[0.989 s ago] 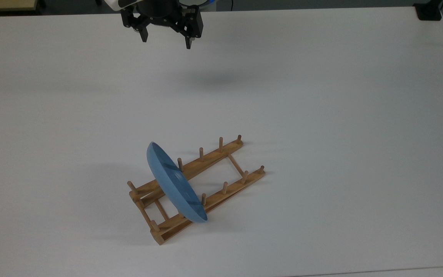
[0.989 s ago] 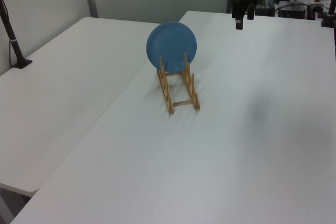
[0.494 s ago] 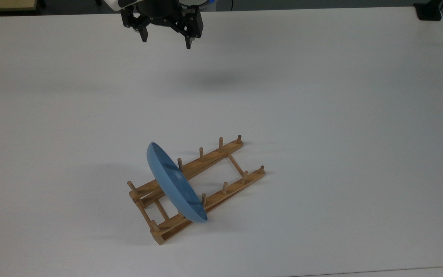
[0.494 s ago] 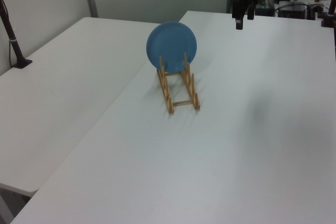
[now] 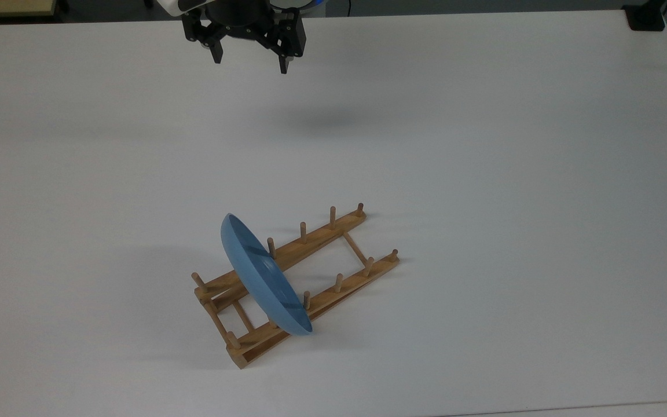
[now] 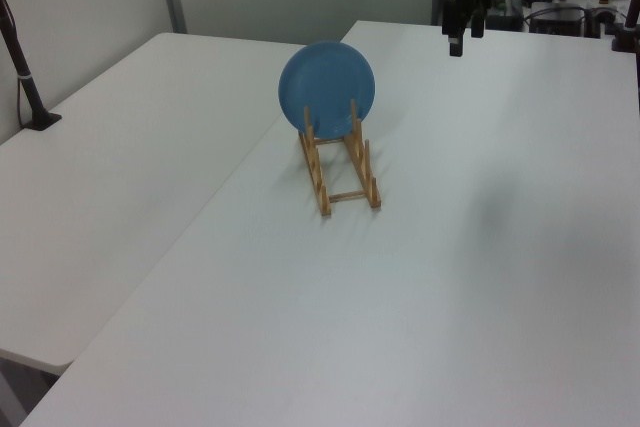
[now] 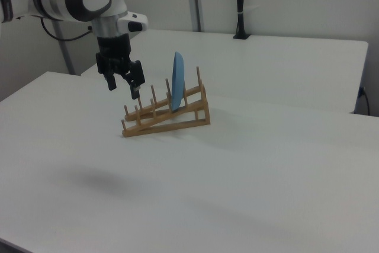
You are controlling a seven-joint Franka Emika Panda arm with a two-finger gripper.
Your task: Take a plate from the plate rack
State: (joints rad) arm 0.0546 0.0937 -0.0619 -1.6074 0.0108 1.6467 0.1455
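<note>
The plate stood on its edge in the plate rack, between the pegs near one end of the rack. The rack lay on the white table, closer to the bottom edge in the top view and about halfway between the side edges. The gripper hung above the table near the top edge in the top view, well apart from the plate. Its fingers were spread apart and held nothing.

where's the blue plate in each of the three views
Top view: the plate stands edge-on below centre, across the plate rack near its lower-left end.
Left view: upper middle, round face showing, at the rack's far end.
Right view: left of centre, thin upright sliver near the rack's raised right end.
Shared landmark: the rack.
</note>
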